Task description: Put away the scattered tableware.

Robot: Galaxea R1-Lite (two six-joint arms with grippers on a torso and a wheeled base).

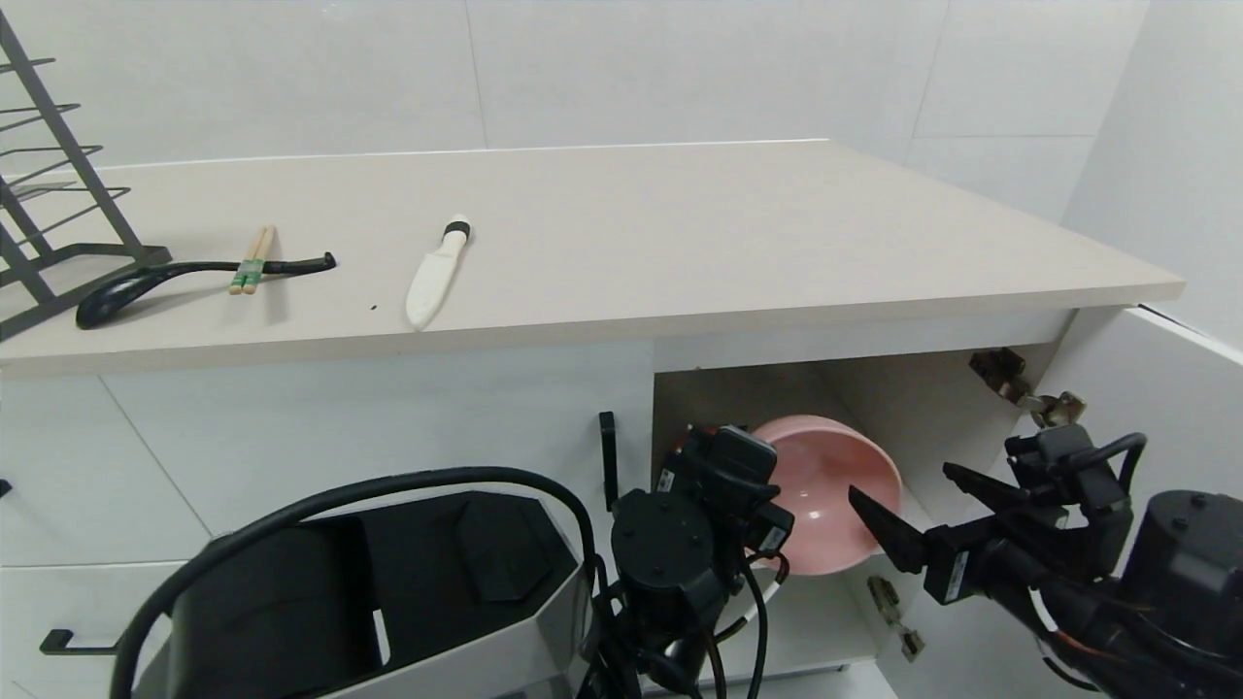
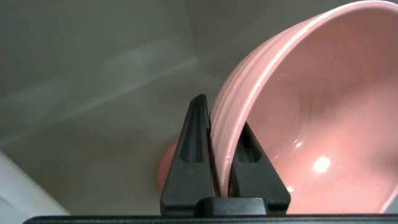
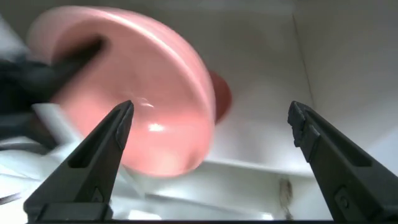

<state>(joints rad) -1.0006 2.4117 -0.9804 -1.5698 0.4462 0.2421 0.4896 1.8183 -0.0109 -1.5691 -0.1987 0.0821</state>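
Observation:
A pink bowl hangs tilted on its side in the open cabinet under the counter. My left gripper is shut on its rim; in the left wrist view the gripper has one finger outside and one inside the ribbed bowl. My right gripper stands open just right of the bowl, touching nothing. In the right wrist view the gripper faces the bowl and the cabinet's back wall. On the counter lie a black spoon, a pair of chopsticks and a white knife.
A dark wire dish rack stands at the counter's far left. The cabinet door is swung open at the right, close to my right arm. A closed door with a black handle is left of the opening.

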